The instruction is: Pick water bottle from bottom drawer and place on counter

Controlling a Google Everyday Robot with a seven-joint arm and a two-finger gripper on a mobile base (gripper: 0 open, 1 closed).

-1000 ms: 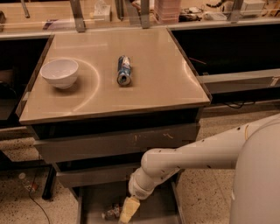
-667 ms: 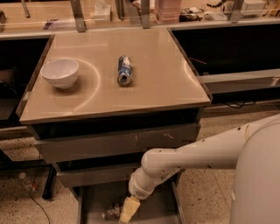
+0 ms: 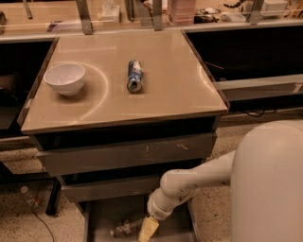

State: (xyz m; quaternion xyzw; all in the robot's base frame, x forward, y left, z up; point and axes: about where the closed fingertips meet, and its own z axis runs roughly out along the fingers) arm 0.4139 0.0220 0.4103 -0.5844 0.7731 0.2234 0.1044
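The bottom drawer (image 3: 106, 215) stands pulled open below two shallower grey drawers, its flat grey floor showing. The water bottle (image 3: 126, 229) lies on its side on that floor near the front, a small clear crinkled bottle. My gripper (image 3: 147, 230) reaches down into the drawer on a white arm from the right. Its pale yellowish fingers sit right at the bottle's right end. The beige counter (image 3: 175, 80) caps the cabinet above.
A white bowl (image 3: 65, 78) sits on the counter's left side. A blue-and-white drink can (image 3: 134, 75) lies on its side near the counter's middle. A cluttered shelf (image 3: 189, 9) runs behind. The robot's white body (image 3: 270, 189) fills the lower right. A cable (image 3: 33, 208) lies on the speckled floor at the left.
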